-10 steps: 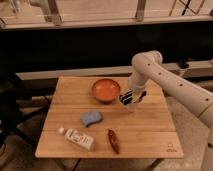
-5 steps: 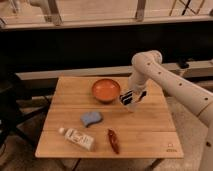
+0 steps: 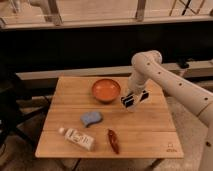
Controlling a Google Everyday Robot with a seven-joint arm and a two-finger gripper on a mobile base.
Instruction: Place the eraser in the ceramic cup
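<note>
The white robot arm (image 3: 165, 82) reaches in from the right, elbow high near the far edge of the light wooden bench (image 3: 145, 135), forearm dropping to the dark jaws, the gripper (image 3: 131, 101); whether they are clenched I cannot tell. Just left of the jaws sits the round orange-red ceramic cup (image 3: 106, 90). Nearer and left lie the blue pad (image 3: 91, 118), a white bottle (image 3: 77, 138) and a dark red object (image 3: 113, 140); bare wood stretches below the jaws.

One ceramic cup (image 3: 106, 90), one gripper (image 3: 131, 101).
</note>
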